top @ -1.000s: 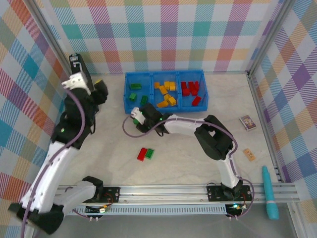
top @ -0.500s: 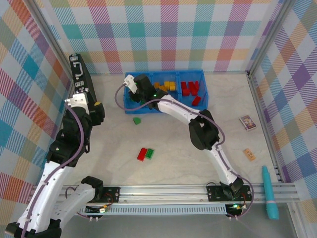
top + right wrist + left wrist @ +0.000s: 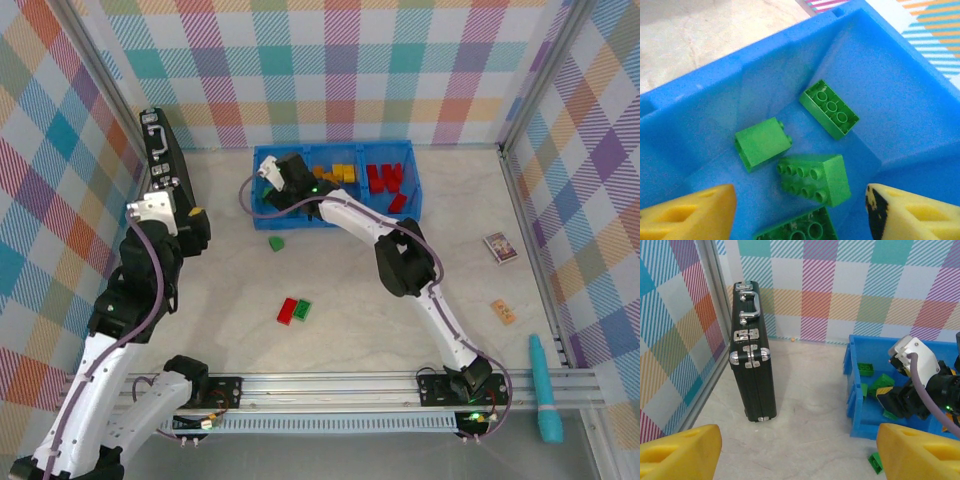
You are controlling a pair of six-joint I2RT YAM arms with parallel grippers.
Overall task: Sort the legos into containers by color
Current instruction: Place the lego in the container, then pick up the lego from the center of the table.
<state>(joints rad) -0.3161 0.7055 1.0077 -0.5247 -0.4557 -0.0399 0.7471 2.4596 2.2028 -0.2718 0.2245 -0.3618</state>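
Nearest the arm bases, a red and green pair (image 3: 294, 311) of legos lies touching on the tabletop (image 3: 350, 335), still unsorted. A lone green brick (image 3: 276, 243) sits farther on, just short of the blue containers (image 3: 412, 190). The left hand (image 3: 800, 457) hovers spread and empty, facing a black case (image 3: 751, 365). Farthest, the right hand (image 3: 797, 196) hangs spread over the left compartment, likely placed there to drop green among green. The overhead view shows yellow and red sorted alongside. The right wrist view shows green bricks (image 3: 815, 177) lying loose, none pinched.
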